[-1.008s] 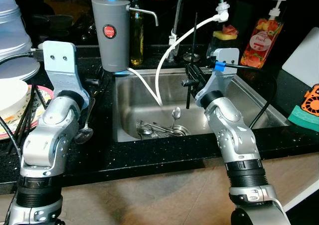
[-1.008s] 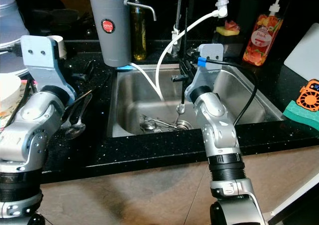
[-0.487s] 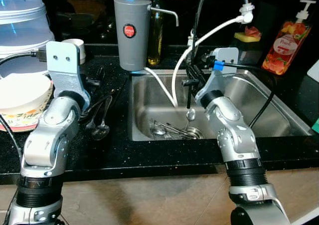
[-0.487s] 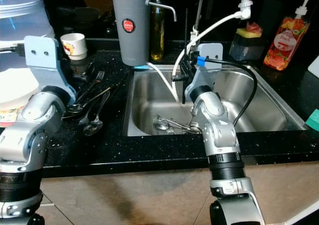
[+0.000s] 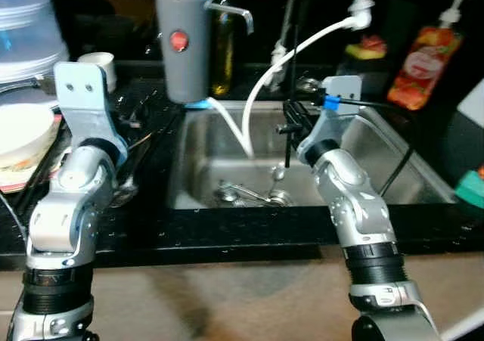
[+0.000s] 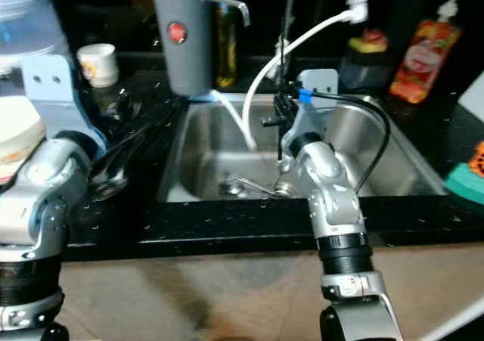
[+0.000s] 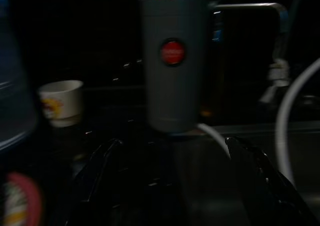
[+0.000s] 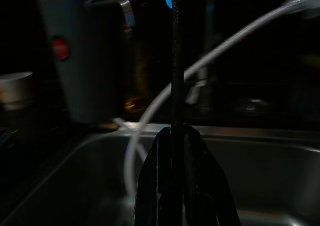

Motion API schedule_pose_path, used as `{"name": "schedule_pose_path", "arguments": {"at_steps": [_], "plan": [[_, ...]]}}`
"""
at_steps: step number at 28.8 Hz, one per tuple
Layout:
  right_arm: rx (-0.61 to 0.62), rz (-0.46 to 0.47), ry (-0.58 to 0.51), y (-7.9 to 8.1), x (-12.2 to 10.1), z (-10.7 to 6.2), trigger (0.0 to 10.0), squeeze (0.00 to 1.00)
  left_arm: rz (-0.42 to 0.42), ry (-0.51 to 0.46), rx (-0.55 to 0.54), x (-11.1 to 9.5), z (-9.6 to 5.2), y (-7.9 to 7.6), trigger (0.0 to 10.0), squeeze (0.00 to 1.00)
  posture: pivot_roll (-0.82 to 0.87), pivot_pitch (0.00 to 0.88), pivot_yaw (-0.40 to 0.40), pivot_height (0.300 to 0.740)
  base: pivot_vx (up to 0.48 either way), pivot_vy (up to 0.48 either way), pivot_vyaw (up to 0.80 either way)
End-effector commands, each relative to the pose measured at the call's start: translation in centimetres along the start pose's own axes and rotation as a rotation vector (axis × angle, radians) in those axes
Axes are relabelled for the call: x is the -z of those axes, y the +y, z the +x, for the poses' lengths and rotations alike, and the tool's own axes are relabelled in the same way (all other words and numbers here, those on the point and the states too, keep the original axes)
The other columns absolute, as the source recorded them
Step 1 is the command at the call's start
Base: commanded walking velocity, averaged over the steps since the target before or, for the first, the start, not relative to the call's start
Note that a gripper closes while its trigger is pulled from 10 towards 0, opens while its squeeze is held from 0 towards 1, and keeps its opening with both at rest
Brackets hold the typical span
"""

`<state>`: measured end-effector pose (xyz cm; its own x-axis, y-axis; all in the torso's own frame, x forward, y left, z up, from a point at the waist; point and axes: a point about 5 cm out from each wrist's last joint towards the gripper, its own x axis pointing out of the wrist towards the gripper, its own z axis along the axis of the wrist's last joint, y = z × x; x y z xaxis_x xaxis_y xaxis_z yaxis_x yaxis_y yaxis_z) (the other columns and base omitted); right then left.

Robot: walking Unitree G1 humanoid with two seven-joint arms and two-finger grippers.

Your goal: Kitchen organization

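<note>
My right gripper [image 8: 176,132] is shut on a thin black chopstick. The chopstick hangs upright over the steel sink [image 5: 363,141], just above several pieces of cutlery [image 5: 243,196] on the sink floor. My left gripper [image 7: 172,153] stands open with nothing between its fingers. It hovers over the dark counter left of the sink, where more cutlery [image 5: 127,190] lies, and points toward the grey dispenser [image 5: 184,46].
A white hose [image 5: 257,106] curves from the faucet down into the sink. A paper cup [image 5: 98,65], a bowl [image 5: 23,133] and stacked tubs stand at the left. A soap bottle [image 5: 420,65] and a green sponge [image 5: 470,190] are at the right.
The camera has swung and the picture is now blurred. The chopstick is still in my right gripper over the sink, and my left gripper is still open over the counter.
</note>
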<state>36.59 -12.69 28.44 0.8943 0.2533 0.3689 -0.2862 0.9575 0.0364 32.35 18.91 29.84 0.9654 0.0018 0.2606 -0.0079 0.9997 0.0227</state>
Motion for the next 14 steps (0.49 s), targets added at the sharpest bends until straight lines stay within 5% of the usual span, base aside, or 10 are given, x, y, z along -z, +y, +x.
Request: {"name": "schedule_pose_path", "arguments": {"at_steps": [1,8,11,14], "plan": [[-0.013,0.005,-0.010,0.34,-0.17,0.04,10.0,0.00,-0.010,0.012,-0.006,0.17,-0.08,0.14,10.0,0.00,-0.02,0.083,-0.050,0.740,0.000,0.000,0.00],[-0.017,0.004,-0.012,0.36,-0.25,0.12,10.0,0.00,-0.042,0.022,-0.009,0.22,-0.08,0.14,10.0,0.00,-0.02,0.083,-0.052,0.740,0.000,0.000,0.00],[-0.020,0.006,-0.011,0.34,-0.27,0.13,10.0,0.00,-0.003,0.008,0.002,-0.06,-0.12,0.01,10.0,0.00,-0.02,0.082,-0.054,0.740,0.000,0.480,0.00],[-0.021,0.006,-0.011,0.34,-0.28,0.17,10.0,0.00,0.000,0.030,0.005,0.14,-0.08,-0.08,10.0,0.00,-0.02,0.083,-0.055,0.740,0.000,0.000,0.00]]}}
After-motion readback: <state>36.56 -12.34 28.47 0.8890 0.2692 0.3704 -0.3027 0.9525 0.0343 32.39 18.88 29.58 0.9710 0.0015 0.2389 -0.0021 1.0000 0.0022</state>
